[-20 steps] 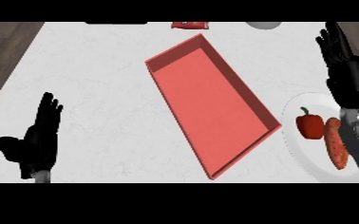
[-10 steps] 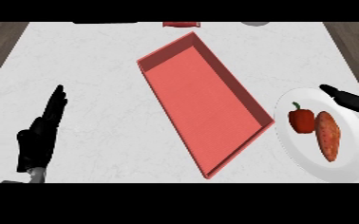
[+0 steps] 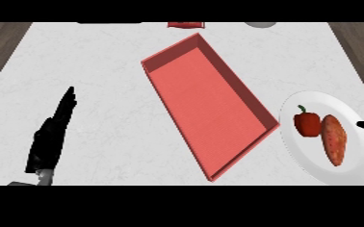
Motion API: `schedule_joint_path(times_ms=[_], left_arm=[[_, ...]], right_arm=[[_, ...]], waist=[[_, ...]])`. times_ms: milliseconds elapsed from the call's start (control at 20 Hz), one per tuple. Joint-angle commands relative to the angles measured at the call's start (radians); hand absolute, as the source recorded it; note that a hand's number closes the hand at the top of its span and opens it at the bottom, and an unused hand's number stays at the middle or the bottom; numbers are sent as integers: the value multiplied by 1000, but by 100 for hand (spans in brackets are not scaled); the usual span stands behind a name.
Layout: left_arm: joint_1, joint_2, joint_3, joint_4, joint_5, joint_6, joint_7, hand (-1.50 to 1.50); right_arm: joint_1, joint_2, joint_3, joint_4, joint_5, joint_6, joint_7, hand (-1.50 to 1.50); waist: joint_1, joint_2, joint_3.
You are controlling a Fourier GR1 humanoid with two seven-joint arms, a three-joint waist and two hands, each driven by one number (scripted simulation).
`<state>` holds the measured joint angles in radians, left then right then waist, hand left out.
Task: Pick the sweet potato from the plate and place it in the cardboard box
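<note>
Here's the long orange-brown sweet potato (image 3: 334, 139), tapered at both ends with a rough, mottled skin, lying on the round white plate (image 3: 305, 161) at the right edge of the head view. Snug against its left side sits a glossy red bell pepper (image 3: 307, 123) with a short dark stem poking up; the two look to be touching. The plate is smooth and plain, partly cut off by the frame.

Just left of the plate, the shallow salmon-red rectangular box (image 3: 206, 110) lies angled across the middle of the counter, its low walls a darker red than its flat, finely textured floor. Its near right corner comes close to the plate's rim.

Down at lower left, the black left hand (image 3: 51, 137) shows edge-on, fingers straight and pressed together, pointing up the counter, holding nothing and well apart from the box. At the far right edge, a tiny black sliver of the right hand (image 3: 359, 123) peeks in just beside the sweet potato; I cannot tell how its fingers are set.

The white counter top (image 3: 107, 77) has a faint grey marbled pattern, matte and even. Brown wood-toned strips flank it at the upper left and upper right corners. Along the far edge sit a small red object (image 3: 186, 25) and a pale grey rounded one (image 3: 261, 24), both cropped.
</note>
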<state>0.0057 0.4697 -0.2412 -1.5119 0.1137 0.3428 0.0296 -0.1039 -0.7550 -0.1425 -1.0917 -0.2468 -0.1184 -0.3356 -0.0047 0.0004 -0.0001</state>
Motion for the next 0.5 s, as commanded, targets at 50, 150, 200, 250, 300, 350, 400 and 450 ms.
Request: schedule_joint_path(times_ms=[50, 150, 200, 250, 300, 350, 400, 450], left_arm=[[18, 9, 16, -4, 10, -19, -7, 0], [-29, -1, 18, 34, 9, -30, -10, 0], [-6, 4, 6, -20, 5, -23, 24, 0], [-12, 0, 6, -12, 1, -17, 28, 0], [-36, 24, 33, 14, 13, -45, 16, 0], [-7, -23, -10, -8, -14, -9, 11, 0], [-27, 3, 11, -8, -4, -31, 26, 0], [-62, 4, 43, 63, 17, -53, 12, 0]], right_arm=[[60, -214, 65, -3, 106, 147, 87, -150], [64, -266, 130, 4, 149, 234, 125, -150], [75, -299, 140, -24, 150, 272, 162, -150], [85, -332, 171, -32, 173, 314, 184, -150], [77, -299, 219, -90, 194, 302, 244, -150], [69, -336, 227, -101, 200, 343, 277, -150], [56, -354, 230, -136, 185, 384, 322, -150], [98, -356, 240, -183, 176, 412, 320, -150]], waist=[[5, -1, -2], [4, 5, -2], [8, -1, -2], [9, 0, -3], [8, 1, -3], [12, -1, -3], [9, -1, -3], [-12, -1, -3]])
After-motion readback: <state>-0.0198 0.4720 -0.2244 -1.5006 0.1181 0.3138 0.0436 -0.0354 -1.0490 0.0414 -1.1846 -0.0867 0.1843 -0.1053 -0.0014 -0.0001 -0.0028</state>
